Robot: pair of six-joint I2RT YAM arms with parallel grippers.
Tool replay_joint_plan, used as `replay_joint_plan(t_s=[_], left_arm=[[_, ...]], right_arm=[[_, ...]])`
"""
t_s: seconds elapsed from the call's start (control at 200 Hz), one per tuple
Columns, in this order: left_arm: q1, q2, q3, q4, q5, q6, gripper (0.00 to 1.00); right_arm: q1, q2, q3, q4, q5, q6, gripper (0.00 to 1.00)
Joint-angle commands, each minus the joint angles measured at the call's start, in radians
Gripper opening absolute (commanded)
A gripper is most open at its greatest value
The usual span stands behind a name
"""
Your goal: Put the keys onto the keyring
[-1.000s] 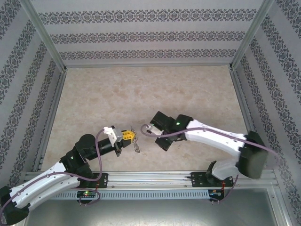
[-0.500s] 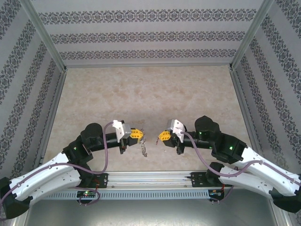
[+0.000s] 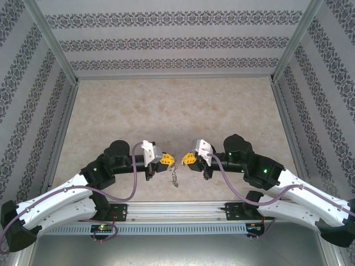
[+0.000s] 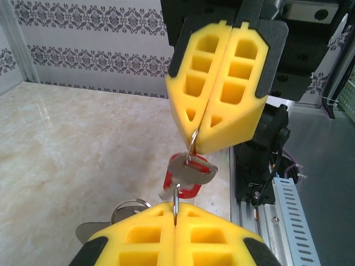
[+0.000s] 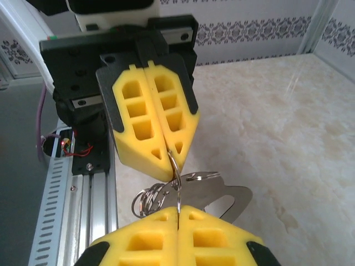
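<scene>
Left gripper (image 3: 171,160) clamped on the keyring (image 4: 192,145), right gripper on a key's loop.
You have them tip to tip, well above the table (image 3: 166,105) near its front edge. A thin loop is pinched in each set of closed yellow fingers (image 4: 222,83), and a red-headed key (image 4: 188,173) hangs from the right one.

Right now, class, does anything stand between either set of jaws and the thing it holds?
Nothing visible does. The left jaws and the right jaws face each other, the left shut on the thin wire of the keyring, the right on another thin loop. A key with a red head hangs at that loop between them.
</scene>
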Motion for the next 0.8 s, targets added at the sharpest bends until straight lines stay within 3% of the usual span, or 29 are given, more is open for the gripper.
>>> replay_joint_plan(t_s=[0.0, 0.48, 0.794], left_arm=[[-0.013, 0.002, 0.029, -0.002, 0.038, 0.039, 0.00], [-0.013, 0.001, 0.020, 0.003, 0.044, 0.041, 0.00], [-0.013, -0.001, 0.015, 0.009, 0.056, 0.037, 0.00]], right_arm=[[-0.007, -0.011, -0.014, 0.056, -0.025, -0.017, 0.00], [-0.005, 0.032, -0.004, 0.057, -0.090, -0.033, 0.00], [-0.001, 0.036, -0.010, 0.080, -0.058, -0.034, 0.00]])
